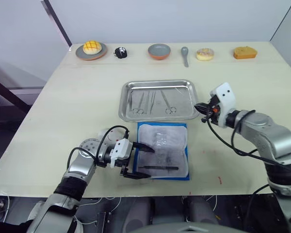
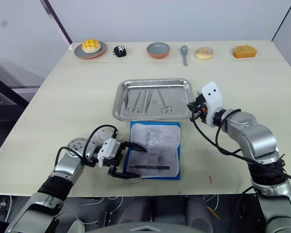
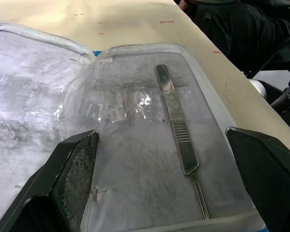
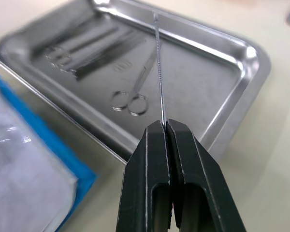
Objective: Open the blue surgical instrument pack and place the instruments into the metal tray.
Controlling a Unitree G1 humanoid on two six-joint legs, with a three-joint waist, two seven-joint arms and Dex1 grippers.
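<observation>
Our right pincer (image 4: 165,126) pinches a thin probe (image 4: 159,67) over the metal tray (image 1: 127,114) at mid-worktop; we should lower it flat before releasing. Our left pincer (image 3: 164,179) gapes wide over the handle tool (image 3: 178,130) on the open blue surgical instrument pack (image 1: 182,127), toward the worktop's near edge.

A pale cream table (image 1: 77,97) with a smooth matte top stands before a plain light grey wall (image 1: 174,17). A dark diagonal bar (image 1: 58,22) crosses the wall at the table's far left corner. Left of the table the floor (image 1: 12,58) is pale grey, crossed by a dark beam (image 1: 9,92). Light is soft and even. Below the near edge lie dark clutter and cables (image 1: 150,213).
</observation>
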